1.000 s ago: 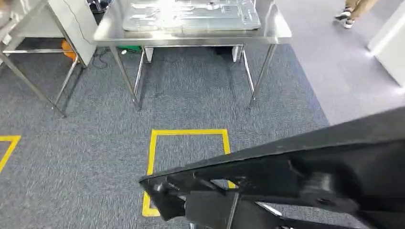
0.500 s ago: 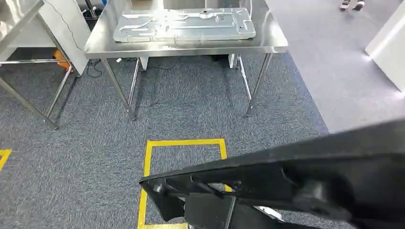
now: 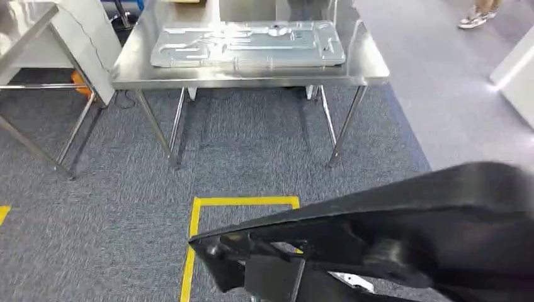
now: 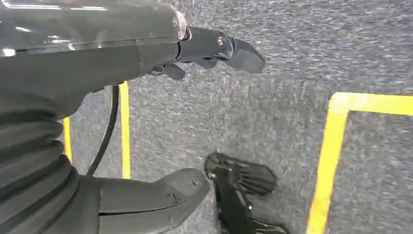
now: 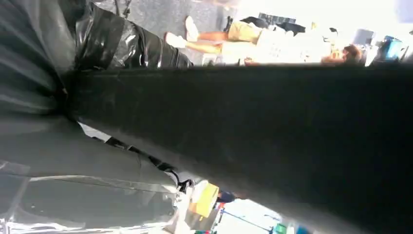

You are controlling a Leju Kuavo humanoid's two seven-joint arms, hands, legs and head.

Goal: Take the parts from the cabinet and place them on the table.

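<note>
A long black plastic part (image 3: 378,233) slants across the lower right of the head view, its ribbed end low over the carpet. In the right wrist view the same black part (image 5: 272,126) runs across the picture, and my right hand (image 5: 73,146) grips it, thumb over it. My left hand (image 4: 97,63) hangs over the grey carpet with fingers (image 4: 234,48) and thumb apart and nothing between them. Ahead stands the steel table (image 3: 252,74); a flat silver metal panel (image 3: 249,43) lies on it.
A yellow taped square (image 3: 196,202) marks the carpet between me and the table. A second steel frame (image 3: 38,94) stands at the left. A person's feet (image 3: 478,16) are at the far right, near a white cabinet (image 3: 516,69).
The whole view has shifted as the camera moved: the table and yellow square sit lower and closer. The black part keeps its place in my view.
</note>
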